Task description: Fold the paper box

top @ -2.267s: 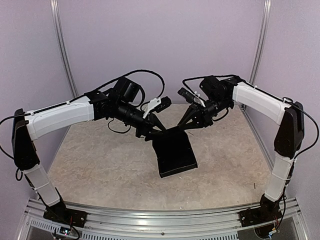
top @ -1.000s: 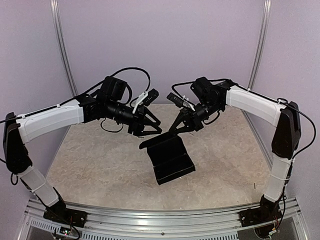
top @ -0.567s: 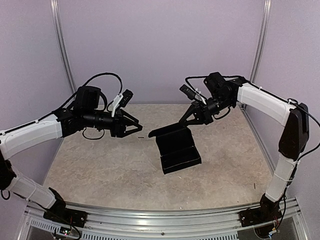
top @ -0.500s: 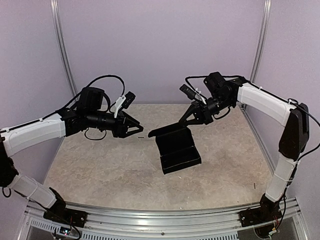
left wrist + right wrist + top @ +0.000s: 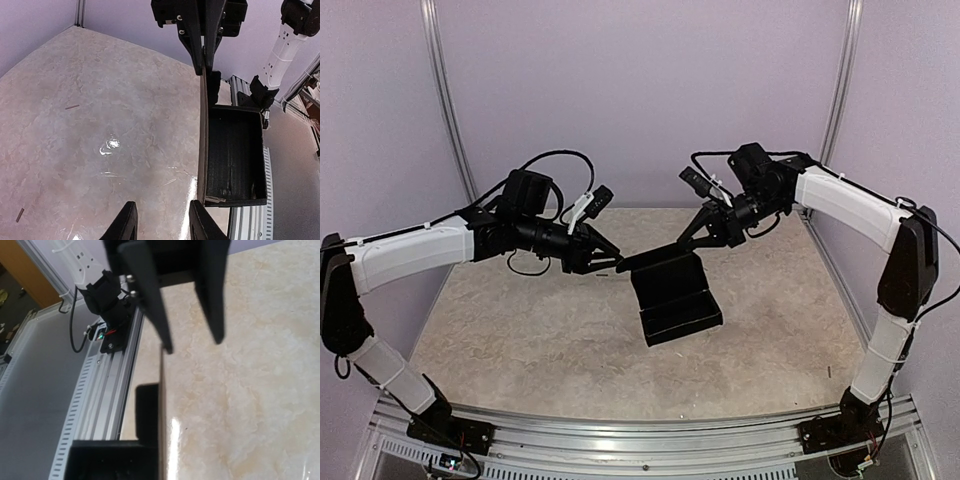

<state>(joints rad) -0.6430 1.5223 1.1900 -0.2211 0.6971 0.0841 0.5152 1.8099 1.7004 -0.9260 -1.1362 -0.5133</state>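
The paper box (image 5: 675,298) is a black open tray (image 5: 235,150) in mid-table, with a long lid flap (image 5: 655,257) raised along its far side. My right gripper (image 5: 689,244) is shut on the flap's right end, and it shows at the top of the left wrist view (image 5: 204,64). My left gripper (image 5: 610,264) points at the flap's free left end with its jaws open. In the left wrist view the edge-on flap (image 5: 202,145) ends just beyond the right finger (image 5: 202,222), not between the fingers (image 5: 162,225). In the right wrist view the flap (image 5: 161,410) is edge-on.
The table top (image 5: 520,330) is beige marble with small scraps (image 5: 72,106) on it. An aluminium rail (image 5: 640,440) runs along the near edge with both arm bases. Purple walls and corner posts (image 5: 445,90) close in the back and sides.
The right gripper carried the box a little to the right. The left arm swung out left, then came back to the flap's free end, and its jaws opened and are now closing.
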